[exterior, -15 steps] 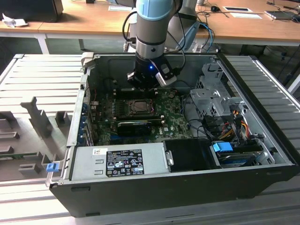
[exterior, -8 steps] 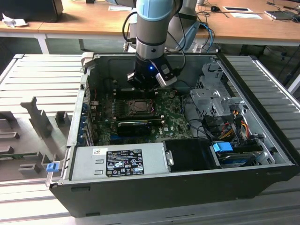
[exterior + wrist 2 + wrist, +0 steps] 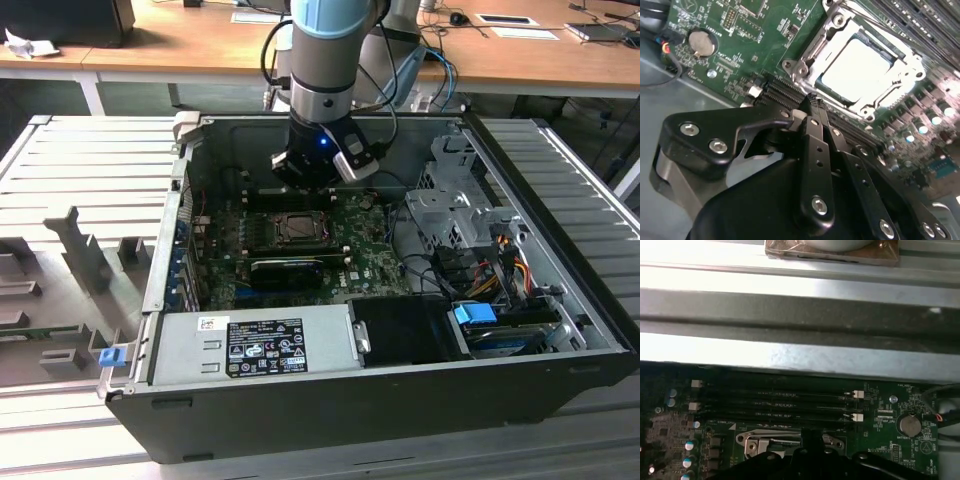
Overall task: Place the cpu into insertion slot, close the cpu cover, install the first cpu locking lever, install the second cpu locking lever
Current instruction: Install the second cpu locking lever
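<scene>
CPU, a small flat square chip with a pale grey-beige metal face [image 3: 858,67], lies flat in the square insertion slot [image 3: 816,84] on the green circuit board [image 3: 715,22], and the thin silver-grey metal cpu cover frame [image 3: 810,52] lies down around it, its square opening showing the chip's face. The robot arm comes down from above, its wrist pointing straight into the open black computer case [image 3: 380,400], and the black gripper [image 3: 302,184] hangs just above the board, beside the socket on its far side in the exterior view. In the second wrist view the black fingers [image 3: 812,145] lie pressed together to a narrow tip [image 3: 809,102] with nothing between them, over the long black card connectors [image 3: 782,92] near the cover's corner. The chip has no long axis; its edges run in line with the socket's rim. A round silver coin battery [image 3: 701,42] sits on the board well apart from the socket. The case lies on its side on a ribbed grey metal table [image 3: 80,170], with a wooden desk [image 3: 180,40] behind it.
</scene>
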Tool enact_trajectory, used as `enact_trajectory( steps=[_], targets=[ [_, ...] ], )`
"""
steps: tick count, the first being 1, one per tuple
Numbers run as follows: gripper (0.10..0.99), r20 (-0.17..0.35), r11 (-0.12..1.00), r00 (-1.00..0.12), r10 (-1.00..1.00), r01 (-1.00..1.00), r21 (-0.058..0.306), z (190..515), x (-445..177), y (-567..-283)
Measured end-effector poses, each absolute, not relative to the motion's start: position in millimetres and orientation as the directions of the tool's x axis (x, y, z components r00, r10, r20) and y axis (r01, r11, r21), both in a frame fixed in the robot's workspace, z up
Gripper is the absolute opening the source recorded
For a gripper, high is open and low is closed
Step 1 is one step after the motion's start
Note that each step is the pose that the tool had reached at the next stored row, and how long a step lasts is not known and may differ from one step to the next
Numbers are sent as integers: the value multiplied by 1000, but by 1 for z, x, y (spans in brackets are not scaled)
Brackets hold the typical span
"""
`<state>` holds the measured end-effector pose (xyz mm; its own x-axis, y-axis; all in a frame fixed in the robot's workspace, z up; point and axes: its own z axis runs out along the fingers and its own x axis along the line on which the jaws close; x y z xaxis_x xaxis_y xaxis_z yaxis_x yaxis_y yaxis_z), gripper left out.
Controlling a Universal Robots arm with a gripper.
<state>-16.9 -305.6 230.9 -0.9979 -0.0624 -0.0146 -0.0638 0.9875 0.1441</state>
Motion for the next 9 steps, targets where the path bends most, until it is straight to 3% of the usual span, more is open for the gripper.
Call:
enact_trajectory(
  steps=[9],
  targets=[
    [106,-15,988,-998,-62,-64,144,245,-18,-314]
  ],
)
